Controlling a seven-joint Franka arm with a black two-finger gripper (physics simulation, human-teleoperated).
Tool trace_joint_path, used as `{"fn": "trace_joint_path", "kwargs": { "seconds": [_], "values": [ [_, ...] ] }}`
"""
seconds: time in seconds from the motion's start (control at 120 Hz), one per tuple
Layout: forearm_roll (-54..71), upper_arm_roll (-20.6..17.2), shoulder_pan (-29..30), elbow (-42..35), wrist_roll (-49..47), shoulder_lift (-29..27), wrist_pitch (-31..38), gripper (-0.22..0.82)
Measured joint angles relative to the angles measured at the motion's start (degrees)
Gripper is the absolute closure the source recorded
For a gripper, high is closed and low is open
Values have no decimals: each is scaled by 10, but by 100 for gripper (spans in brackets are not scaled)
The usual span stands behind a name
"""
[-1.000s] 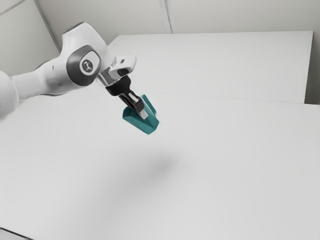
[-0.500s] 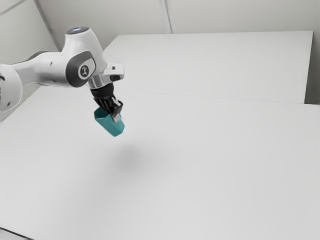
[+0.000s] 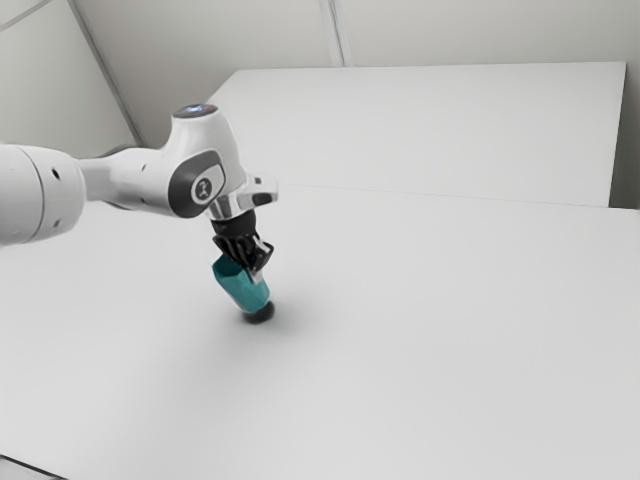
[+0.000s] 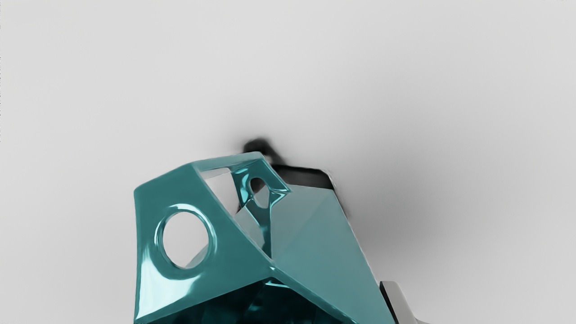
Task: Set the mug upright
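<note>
I see my black two-finger gripper (image 3: 257, 275) with pale grey fingertips (image 4: 398, 302), a glossy, faceted teal mug (image 4: 324, 234) and a plain whitish-grey tabletop (image 3: 450, 350).

I'm looking at a smooth, pale tabletop (image 3: 450, 340). Right under the tilted mug (image 3: 240, 286) lies a dark shadow (image 3: 259, 315), with softer shading around it; I can't tell whether the mug touches the surface.
</note>
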Motion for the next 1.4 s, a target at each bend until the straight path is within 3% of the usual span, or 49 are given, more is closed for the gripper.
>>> {"fn": "trace_joint_path", "kwargs": {
  "seconds": [0.233, 0.458, 0.667, 1.058, 1.4],
  "values": [
    [0, 0, 4, -1, -18, 20, 12, 77],
    [-9, 0, 4, -5, -25, 16, 16, 32],
    [-31, -4, 4, -1, -28, -32, 7, 12],
    [-69, 12, -28, 187, -29, -59, -157, 2],
    [-69, 19, -23, 204, -30, -71, -223, 0]
  ]
}}
